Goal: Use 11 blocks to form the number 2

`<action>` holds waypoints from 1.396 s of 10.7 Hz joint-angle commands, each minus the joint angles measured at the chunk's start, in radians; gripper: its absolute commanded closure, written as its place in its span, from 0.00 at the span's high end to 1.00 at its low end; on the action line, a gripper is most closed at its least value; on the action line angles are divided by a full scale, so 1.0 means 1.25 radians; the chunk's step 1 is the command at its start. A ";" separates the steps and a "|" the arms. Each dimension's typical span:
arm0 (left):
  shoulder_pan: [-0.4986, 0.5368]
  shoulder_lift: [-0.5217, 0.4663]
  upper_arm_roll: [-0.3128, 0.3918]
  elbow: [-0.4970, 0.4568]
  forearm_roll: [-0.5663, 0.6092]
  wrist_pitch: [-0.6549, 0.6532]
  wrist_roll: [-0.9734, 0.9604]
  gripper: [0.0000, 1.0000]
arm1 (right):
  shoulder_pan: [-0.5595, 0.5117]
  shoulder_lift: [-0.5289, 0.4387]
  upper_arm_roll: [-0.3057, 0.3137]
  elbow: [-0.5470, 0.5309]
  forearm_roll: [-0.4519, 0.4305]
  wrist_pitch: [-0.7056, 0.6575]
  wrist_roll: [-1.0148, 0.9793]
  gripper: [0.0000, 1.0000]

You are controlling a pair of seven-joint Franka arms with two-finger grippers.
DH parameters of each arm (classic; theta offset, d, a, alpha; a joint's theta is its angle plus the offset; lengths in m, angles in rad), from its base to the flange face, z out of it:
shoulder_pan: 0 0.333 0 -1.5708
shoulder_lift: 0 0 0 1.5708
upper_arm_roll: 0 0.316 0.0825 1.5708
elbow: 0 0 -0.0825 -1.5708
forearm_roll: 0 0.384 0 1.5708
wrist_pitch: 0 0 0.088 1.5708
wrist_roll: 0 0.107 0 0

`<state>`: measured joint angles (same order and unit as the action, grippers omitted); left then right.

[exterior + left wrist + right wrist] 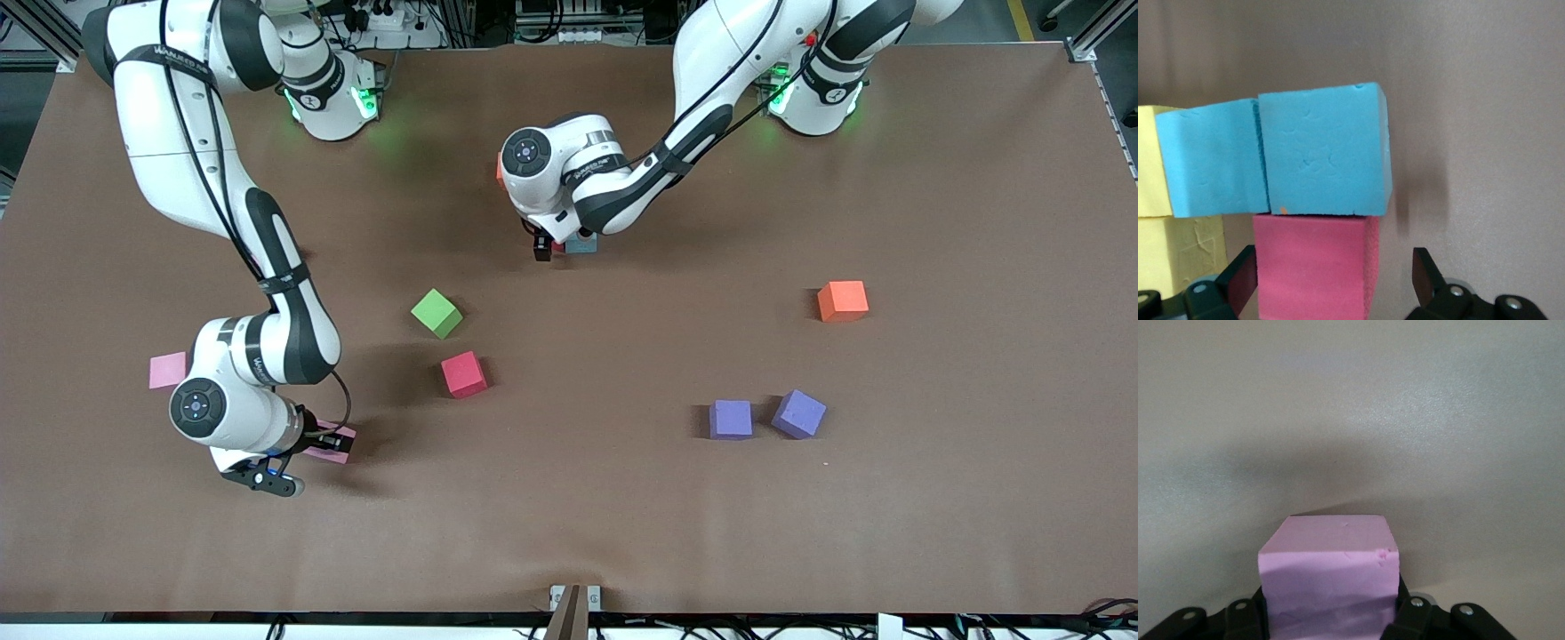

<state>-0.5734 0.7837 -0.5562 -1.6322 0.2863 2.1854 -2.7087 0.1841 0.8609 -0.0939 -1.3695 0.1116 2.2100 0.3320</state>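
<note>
Building: the digit is only partly forming near the middle of the desk (978,498), toward the robots' bases, mostly hidden under the left arm in the front view.
Digit so far: the left wrist view is showing two light blue cubes (1325,157) sitting side by side, a red cube (1313,263) touching the end one, and yellow cubes (1178,247) at the other end; more may be lying out of sight.
Left tool (1331,280): hanging low over the red cube with its jaws standing wide on either side, gripping nothing, which suggests the cube is now sitting free.
Right tool (1328,617): closing around a pink cube (1328,583) at the right arm's end of the desk; the fingers are sitting against its sides, and it looks gripped.
Loose cubes: a second pink cube (167,370) is lying beside the right arm; a green cube (436,313) and another red cube (463,374) are resting nearer the front camera than the digit; two purple cubes (731,419) and an orange cube (842,300) are waiting toward the left arm's end.
Progress: probably just over half placed; the gripped pink cube and four of the loose ones are yet to join.
</note>
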 commanded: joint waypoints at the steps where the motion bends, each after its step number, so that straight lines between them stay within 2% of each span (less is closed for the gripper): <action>1: 0.000 -0.032 -0.010 -0.002 0.008 -0.047 -0.021 1.00 | 0.006 0.014 -0.008 0.023 0.010 -0.003 0.004 0.35; 2: 0.001 -0.038 -0.014 -0.002 0.008 -0.058 -0.021 1.00 | 0.006 0.005 -0.008 0.017 0.010 -0.003 0.004 0.35; 4: 0.001 -0.057 -0.016 -0.002 0.003 -0.074 -0.020 1.00 | 0.005 -0.061 -0.006 -0.036 0.009 -0.003 0.001 0.35; 6: 0.003 -0.084 -0.016 -0.002 0.003 -0.098 -0.015 1.00 | 0.001 -0.143 0.000 -0.112 0.009 -0.003 -0.018 0.35; 9: 0.052 -0.124 -0.014 -0.004 0.002 -0.130 0.035 1.00 | -0.001 -0.274 0.011 -0.246 0.011 -0.003 -0.136 0.36; 12: 0.159 -0.125 -0.013 -0.005 0.010 -0.138 0.095 1.00 | 0.018 -0.383 0.032 -0.369 0.011 -0.003 -0.239 0.36; 15: 0.278 -0.126 -0.008 -0.001 0.031 -0.141 0.157 1.00 | 0.092 -0.502 0.033 -0.504 0.014 -0.005 -0.404 0.35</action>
<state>-0.2896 0.6417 -0.5536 -1.6251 0.2962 2.0263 -2.5418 0.2530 0.3498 -0.0519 -1.8625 0.1142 2.1875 -0.0739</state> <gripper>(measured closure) 0.000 0.357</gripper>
